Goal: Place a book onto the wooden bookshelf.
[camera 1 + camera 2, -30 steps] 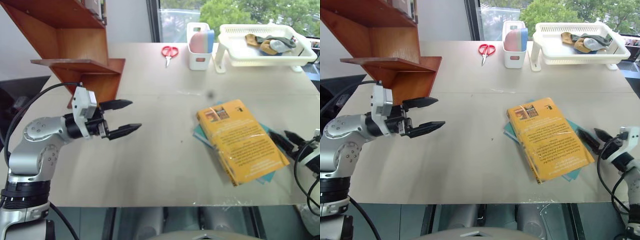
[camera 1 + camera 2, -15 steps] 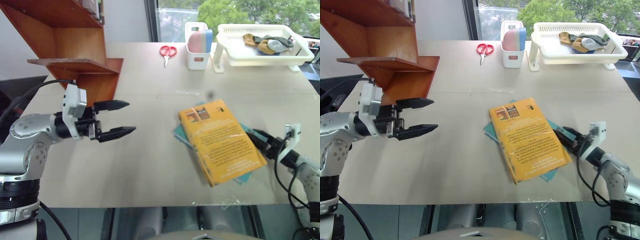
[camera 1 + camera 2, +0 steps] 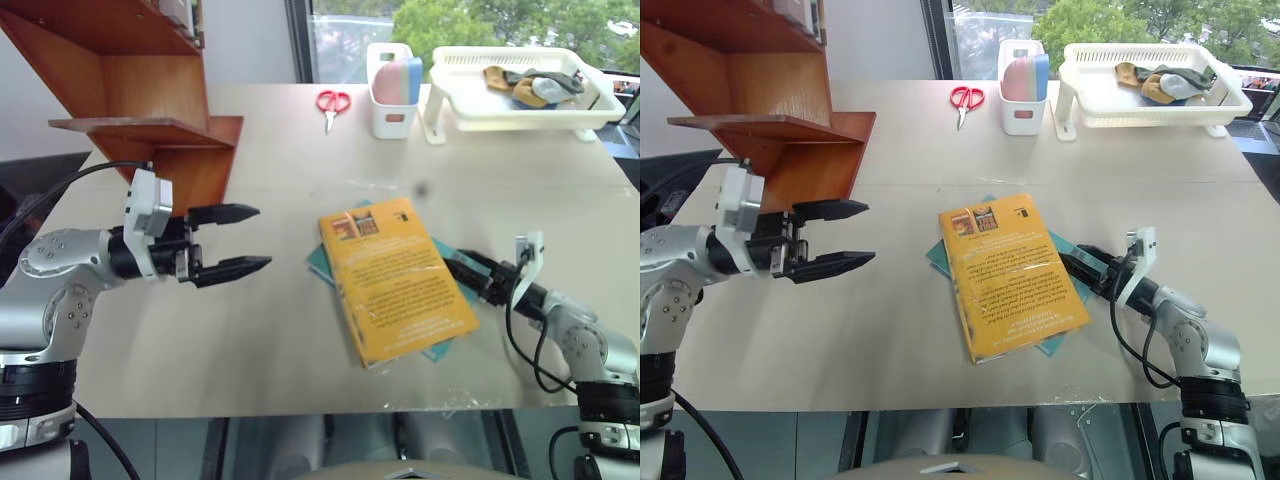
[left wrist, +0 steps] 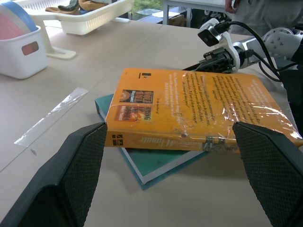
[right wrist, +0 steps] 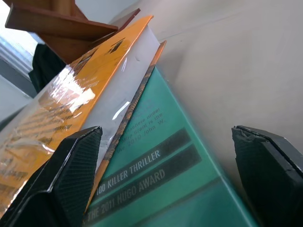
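Both books slid toward the table centre since 1 s ago: your R gripper (image 3: pixel 1092 272) came in from the right edge and is shoving the stack leftward, so the book (image 3: pixel 1012 276) (yellow-orange, wrapped) now lies mid-table, closer to the L gripper (image 3: pixel 835 238), with its thin teal book (image 3: pixel 1058 335) underneath riding along. Book is flat, skewed, spine facing the L side per the L wrist view; not lifted, nowhere near the wooden bookshelf (image 3: pixel 790 120), which stands at the table's far-left corner. R fingers are spread wide, either side of the stack's right edge, per the R wrist view; looks like push contact rather than a grip, can't confirm touching. L gripper hasn't moved, fingers wide apart, empty, pointing at the book but well apart from it. My read: this is a reposition/hand-over push, so pickup hasn't started. Watch that the glossy wrap lets the top book slip off the teal one, and that you grab only the yellow one.
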`<state>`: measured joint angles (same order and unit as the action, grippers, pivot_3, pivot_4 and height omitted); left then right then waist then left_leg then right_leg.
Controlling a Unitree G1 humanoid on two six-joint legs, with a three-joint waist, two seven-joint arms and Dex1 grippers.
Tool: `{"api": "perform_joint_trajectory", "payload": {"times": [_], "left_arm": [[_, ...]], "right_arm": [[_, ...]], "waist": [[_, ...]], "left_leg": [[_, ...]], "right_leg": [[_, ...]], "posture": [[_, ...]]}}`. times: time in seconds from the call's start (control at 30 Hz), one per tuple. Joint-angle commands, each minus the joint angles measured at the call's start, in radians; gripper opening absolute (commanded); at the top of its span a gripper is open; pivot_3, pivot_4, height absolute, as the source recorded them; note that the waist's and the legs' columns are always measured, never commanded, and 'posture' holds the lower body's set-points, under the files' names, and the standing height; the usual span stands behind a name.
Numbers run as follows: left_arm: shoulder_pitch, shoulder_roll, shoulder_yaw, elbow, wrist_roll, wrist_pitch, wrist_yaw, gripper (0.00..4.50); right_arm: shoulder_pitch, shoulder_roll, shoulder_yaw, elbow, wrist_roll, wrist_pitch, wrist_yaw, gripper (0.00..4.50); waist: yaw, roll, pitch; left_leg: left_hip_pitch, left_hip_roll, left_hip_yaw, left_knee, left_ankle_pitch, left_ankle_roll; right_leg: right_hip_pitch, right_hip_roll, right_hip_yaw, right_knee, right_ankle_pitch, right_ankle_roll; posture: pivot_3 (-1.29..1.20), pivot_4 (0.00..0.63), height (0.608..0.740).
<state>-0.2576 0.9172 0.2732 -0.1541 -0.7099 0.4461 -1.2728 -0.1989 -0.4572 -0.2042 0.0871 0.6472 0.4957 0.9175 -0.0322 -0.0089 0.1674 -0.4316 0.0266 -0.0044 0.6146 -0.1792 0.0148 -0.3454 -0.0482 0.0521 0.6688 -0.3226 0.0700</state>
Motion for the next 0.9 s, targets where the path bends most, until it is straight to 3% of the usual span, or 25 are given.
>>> {"api": "perform_joint_trajectory", "payload": {"times": [0.03, 0.33, 0.9], "left_arm": [[0.002, 0.019, 0.044, -0.039, -0.017, -0.001, -0.002, 4.46], [0.007, 0.011, 0.047, -0.042, -0.017, -0.004, 0.002, 4.46], [0.041, 0.005, 0.063, -0.067, -0.018, -0.001, 0.02, 4.46]], "right_arm": [[0.001, -0.053, -0.024, -0.005, -0.044, -0.162, 0.111, 4.5], [0.017, -0.148, 0.077, -0.036, -0.184, -0.349, 0.259, 4.5], [-0.095, -0.043, 0.214, -0.015, -0.233, -0.366, 0.229, 4.5]], "waist": [[0.001, 0.0, 0.0], [-0.004, 0.0, 0.001], [-0.003, -0.002, 0.002]], "left_leg": [[0.0, 0.0, 0.0, 0.0, 0.0, 0.0], [0.0, 0.0, 0.0, 0.0, 0.0, 0.0], [0.0, 0.0, -0.001, 0.0, 0.0, 0.0]], "right_leg": [[0.0, 0.0, 0.0, 0.0, 0.0, 0.0], [0.0, 0.0, 0.0, 0.0, 0.0, 0.0], [0.0, 0.0, -0.001, 0.001, 0.0, 0.0]], "posture": [[0.0, 0.15, 0.74], [0.0, 0.15, 0.74], [0.0, 0.15, 0.74]]}}
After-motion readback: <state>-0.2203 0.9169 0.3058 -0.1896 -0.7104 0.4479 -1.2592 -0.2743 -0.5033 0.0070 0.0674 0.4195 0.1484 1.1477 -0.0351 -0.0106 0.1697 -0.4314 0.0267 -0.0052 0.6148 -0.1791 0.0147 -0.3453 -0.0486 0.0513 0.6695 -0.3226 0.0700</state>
